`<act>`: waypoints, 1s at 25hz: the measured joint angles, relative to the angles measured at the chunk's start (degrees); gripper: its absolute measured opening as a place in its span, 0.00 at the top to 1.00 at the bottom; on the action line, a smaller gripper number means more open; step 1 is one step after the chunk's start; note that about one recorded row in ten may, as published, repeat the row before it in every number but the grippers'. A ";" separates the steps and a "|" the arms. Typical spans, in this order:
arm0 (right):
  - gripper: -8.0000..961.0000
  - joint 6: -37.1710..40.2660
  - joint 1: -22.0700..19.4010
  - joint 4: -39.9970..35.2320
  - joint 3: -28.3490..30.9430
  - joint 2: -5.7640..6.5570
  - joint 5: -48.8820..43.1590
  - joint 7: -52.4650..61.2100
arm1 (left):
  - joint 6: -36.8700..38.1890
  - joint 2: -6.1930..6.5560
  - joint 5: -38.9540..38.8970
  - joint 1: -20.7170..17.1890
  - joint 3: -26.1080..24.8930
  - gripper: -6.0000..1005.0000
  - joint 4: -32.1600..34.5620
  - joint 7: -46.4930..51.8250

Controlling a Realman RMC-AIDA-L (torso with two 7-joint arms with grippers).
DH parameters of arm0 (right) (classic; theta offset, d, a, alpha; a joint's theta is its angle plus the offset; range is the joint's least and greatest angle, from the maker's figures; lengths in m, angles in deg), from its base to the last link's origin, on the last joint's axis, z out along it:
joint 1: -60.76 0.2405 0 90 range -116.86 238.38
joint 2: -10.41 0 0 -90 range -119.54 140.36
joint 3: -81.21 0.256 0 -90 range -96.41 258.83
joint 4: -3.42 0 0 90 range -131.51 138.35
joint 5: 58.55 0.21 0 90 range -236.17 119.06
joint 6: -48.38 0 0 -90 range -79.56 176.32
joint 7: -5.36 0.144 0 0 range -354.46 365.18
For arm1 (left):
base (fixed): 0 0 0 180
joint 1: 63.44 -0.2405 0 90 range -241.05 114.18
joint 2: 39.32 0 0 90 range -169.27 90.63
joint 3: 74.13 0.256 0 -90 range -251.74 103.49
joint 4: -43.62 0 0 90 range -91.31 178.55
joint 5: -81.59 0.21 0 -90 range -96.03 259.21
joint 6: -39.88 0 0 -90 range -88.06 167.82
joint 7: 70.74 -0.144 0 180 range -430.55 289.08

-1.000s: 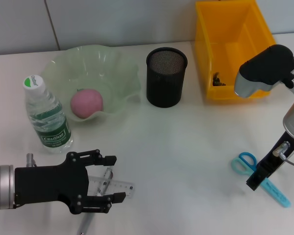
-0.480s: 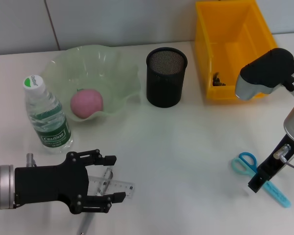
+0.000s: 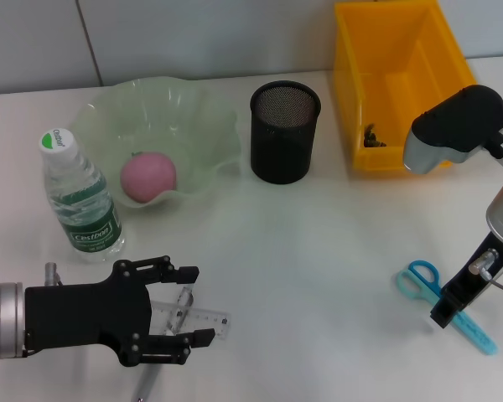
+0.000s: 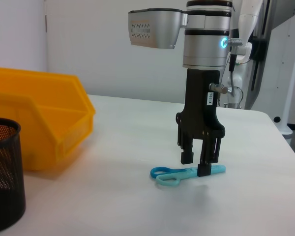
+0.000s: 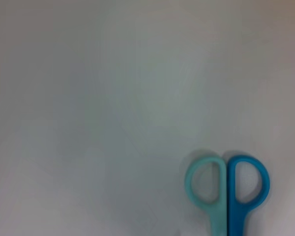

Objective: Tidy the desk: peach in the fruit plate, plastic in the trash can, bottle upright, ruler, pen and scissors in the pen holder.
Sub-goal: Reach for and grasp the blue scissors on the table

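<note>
My right gripper (image 3: 443,311) points down at the blue scissors (image 3: 436,295) on the right of the table. In the left wrist view its open fingers (image 4: 202,170) straddle the scissors (image 4: 173,173) just above the table. The scissors' handles (image 5: 228,187) fill the right wrist view's corner. At the front left, my left gripper (image 3: 194,305) hovers open over the clear ruler (image 3: 203,322) and a grey pen (image 3: 144,385), both partly hidden beneath it. The bottle (image 3: 80,199) stands upright. The peach (image 3: 148,176) lies in the green fruit plate (image 3: 201,117). The black mesh pen holder (image 3: 285,132) stands mid-table.
The yellow trash can (image 3: 398,79) stands at the back right with a small dark scrap (image 3: 371,136) inside. It sits close behind the right arm. In the left wrist view the trash can (image 4: 39,123) and pen holder (image 4: 2,187) lie off to one side.
The right gripper has shifted slightly rightward over the scissors. The left arm has not moved.
</note>
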 joint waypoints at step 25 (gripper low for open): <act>0.50 -0.64 -0.09 0.46 0.00 0.00 -0.29 0.01 | 0.00 0.00 -0.67 -0.45 0.00 0.18 0.00 -0.13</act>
